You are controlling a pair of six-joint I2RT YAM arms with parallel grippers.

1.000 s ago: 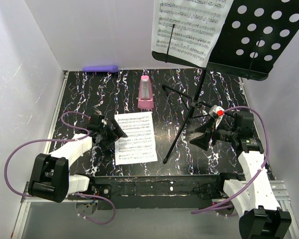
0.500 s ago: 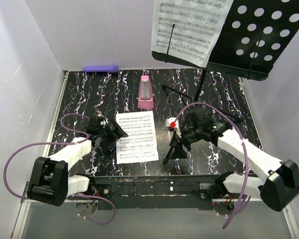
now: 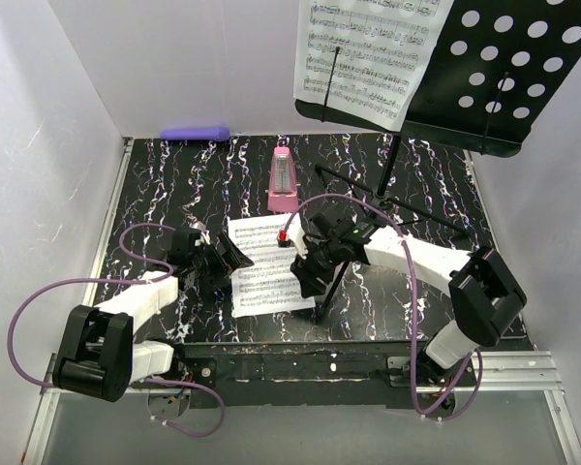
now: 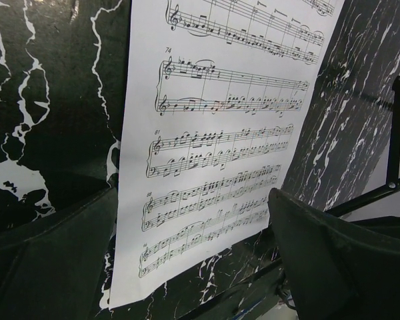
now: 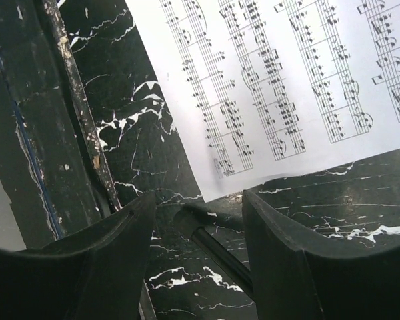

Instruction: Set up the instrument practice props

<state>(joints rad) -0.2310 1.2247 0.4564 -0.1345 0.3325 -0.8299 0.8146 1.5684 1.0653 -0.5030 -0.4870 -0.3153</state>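
The black music stand has its perforated desk (image 3: 499,68) at the upper right, with one sheet-music page (image 3: 368,53) on it. The second page (image 3: 266,266) lies flat on the table. The pink metronome (image 3: 283,181) stands behind it. My left gripper (image 3: 225,260) is open and low at the page's left edge; the page (image 4: 213,133) lies between its fingers (image 4: 333,260). My right gripper (image 3: 308,273) is part shut at the page's right edge. Its jaws straddle the foot of a tripod leg (image 5: 217,243), just off the page's corner (image 5: 287,80).
A purple cylinder (image 3: 196,133) lies at the back wall on the left. The stand's tripod legs (image 3: 412,215) spread over the right half of the marbled table. White walls close in the left, back and right sides. A metal rail (image 3: 300,363) runs along the near edge.
My right arm has swung from the table's right side leftward to the flat page's right edge. The left gripper has edged right, and the page has shifted slightly right.
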